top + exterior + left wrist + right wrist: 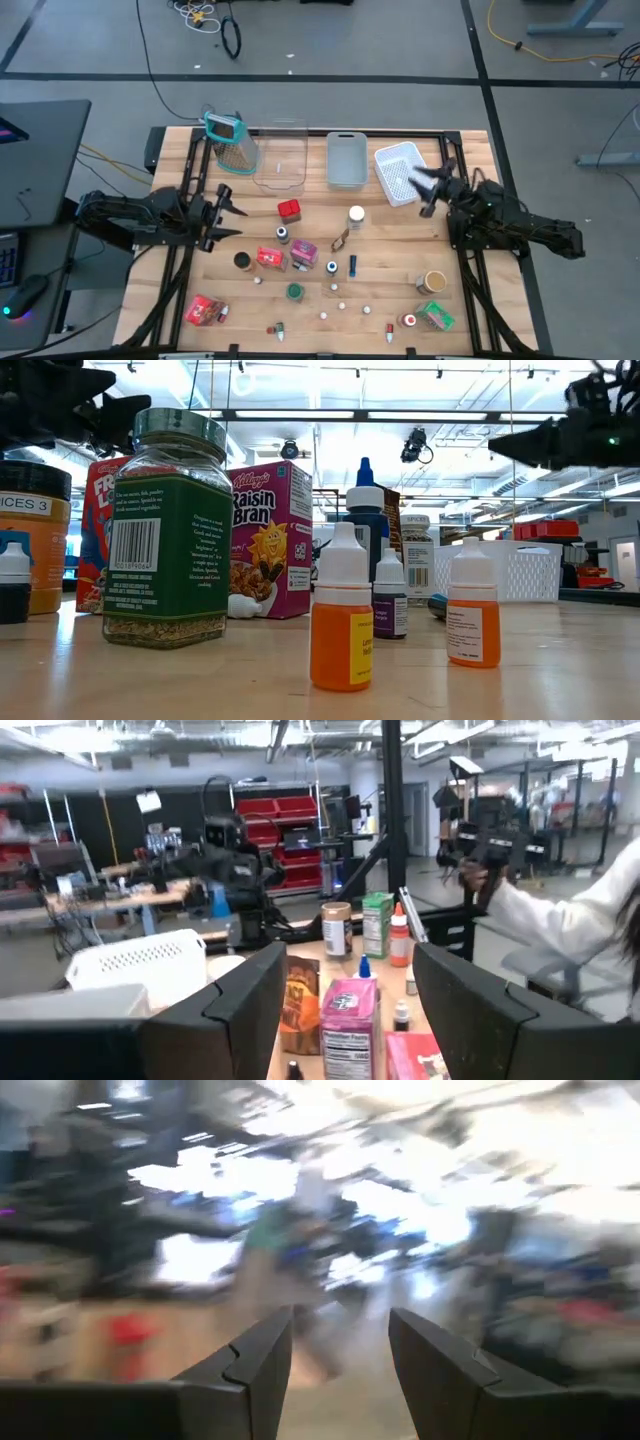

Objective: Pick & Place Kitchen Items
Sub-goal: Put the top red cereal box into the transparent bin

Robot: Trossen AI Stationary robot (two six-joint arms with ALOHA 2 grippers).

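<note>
The kitchen items lie scattered over the wooden table: a red box (289, 209), a white bottle (356, 216), a pink packet (303, 252), a red packet (270, 257), a green-lidded jar (295, 291), a brown jar (433, 283) and tiny white and red bits near the near edge. My left gripper (228, 212) hangs open above the table's left side, left of the red box, and its fingers (250, 1010) touch nothing. My right gripper (427, 190) is open above the near edge of the white bin (398, 170); its wrist view (340, 1350) is blurred.
A teal-framed grater (232, 140), a clear bin (280, 155) and a grey bin (347, 160) stand along the far edge beside the white bin. A green packet (435, 316) and a red packet (205, 310) lie near the near corners. A person's white sleeve (590, 920) shows beyond the table.
</note>
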